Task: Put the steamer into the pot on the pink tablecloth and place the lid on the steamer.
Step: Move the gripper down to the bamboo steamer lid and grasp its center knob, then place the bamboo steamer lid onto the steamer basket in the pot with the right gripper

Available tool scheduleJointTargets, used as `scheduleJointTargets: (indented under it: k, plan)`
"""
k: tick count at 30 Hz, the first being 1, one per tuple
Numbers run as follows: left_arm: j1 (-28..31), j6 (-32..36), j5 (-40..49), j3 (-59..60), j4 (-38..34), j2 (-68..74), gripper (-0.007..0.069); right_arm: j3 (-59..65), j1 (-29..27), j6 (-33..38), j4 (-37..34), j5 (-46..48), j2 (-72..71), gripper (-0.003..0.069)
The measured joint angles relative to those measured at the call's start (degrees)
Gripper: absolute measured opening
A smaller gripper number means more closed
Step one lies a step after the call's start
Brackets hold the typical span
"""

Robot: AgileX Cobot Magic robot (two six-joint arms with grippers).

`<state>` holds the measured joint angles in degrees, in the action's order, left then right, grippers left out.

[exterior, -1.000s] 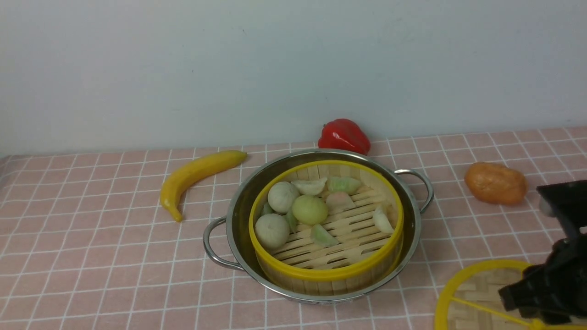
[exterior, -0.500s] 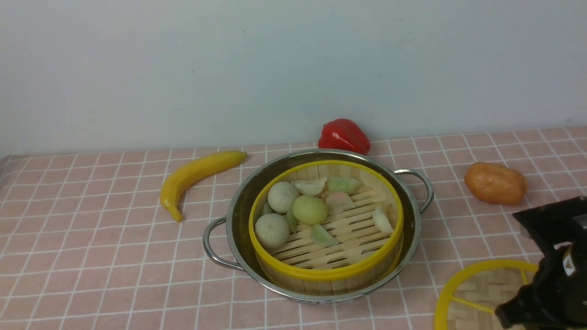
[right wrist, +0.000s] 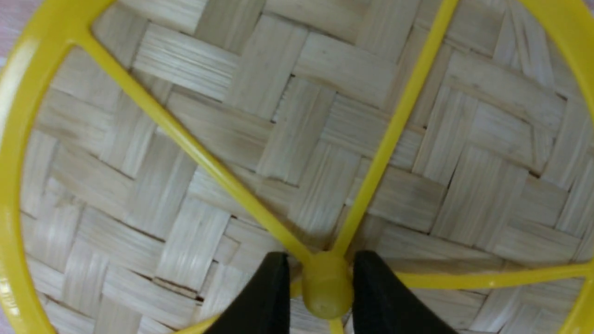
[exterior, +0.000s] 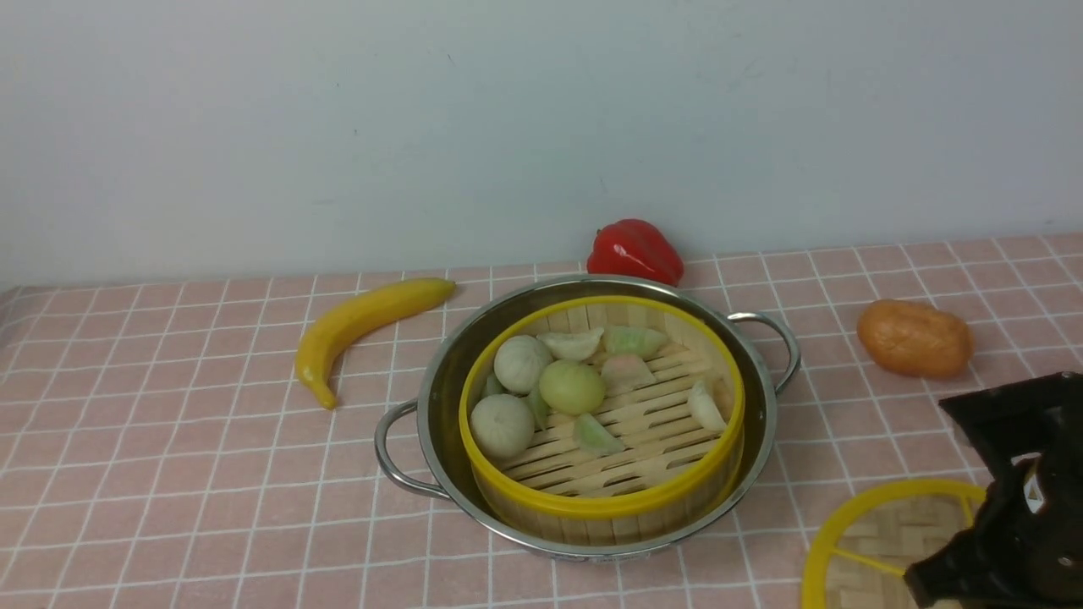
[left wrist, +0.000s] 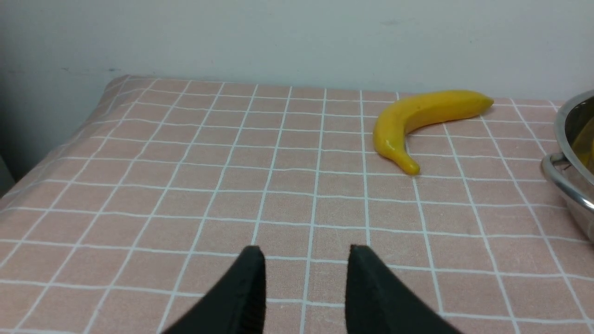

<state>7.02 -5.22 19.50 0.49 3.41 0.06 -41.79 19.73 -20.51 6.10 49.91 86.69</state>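
Knob [right wrist: 326, 287] of lid [right wrist: 325, 116] sits inside right gripper [right wrist: 320, 255], clamping unclear; left gripper [left wrist: 305, 248] open, empty.

Pink white-grid tablecloth [exterior: 169, 440]; yellow-rimmed steamer [exterior: 601, 507]; silver pot [exterior: 442, 397]; woven tan lid [exterior: 880, 541], yellow-spoked.

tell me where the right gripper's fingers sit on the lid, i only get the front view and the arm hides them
Observer: In the right wrist view the right gripper straddles the lid at its yellow centre knob, one finger on each side.
Operator: is it clamped yet
Observer: Cannot tell. The fingers sit very close to the knob, and a thin gap seems to show on one side.
Operator: and the left arm, it's not in my view
Observer: The left gripper is open and empty over bare pink tablecloth, with the banana and the pot ahead of it.
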Motion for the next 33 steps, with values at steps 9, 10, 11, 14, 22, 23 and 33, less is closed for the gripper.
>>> scheduleJointTargets:
  k: [9, 10, 11, 14, 22, 23, 33]
  plan:
    - [0.00, 0.00, 0.00, 0.00, 0.00, 0.00, 0.0243, -0.02, 0.00, -0.22, 0.44, 2.23, -2.94, 0.0148]
    - [0.00, 0.00, 0.00, 0.00, 0.00, 0.00, 0.0243, -0.01, 0.00, -0.31, 0.68, 2.85, -4.72, 0.0148]
    - [0.00, 0.00, 0.00, 0.00, 0.00, 0.00, 0.0243, -0.20, 0.00, -0.43, 1.22, 3.48, -6.39, 0.0148]
    - [0.00, 0.00, 0.00, 0.00, 0.00, 0.00, 0.0243, -2.73, 0.00, -0.41, 3.23, 7.04, -13.26, 0.0148]
    - [0.00, 0.16, 0.00, 0.00, 0.00, 0.00, 0.0243, -18.98, 0.00, 16.29, -11.75, 7.55, -18.53, 0.0148]
    - [0.00, 0.16, 0.00, 0.00, 0.00, 0.00, 0.0243, -20.77, 0.00, 18.77, -14.19, 7.60, -17.38, 0.0148]
    - [0.00, 0.16, 0.00, 0.00, 0.00, 0.00, 0.0243, -45.84, 1.91, 35.59, -20.66, 19.74, 3.94, 0.0148]
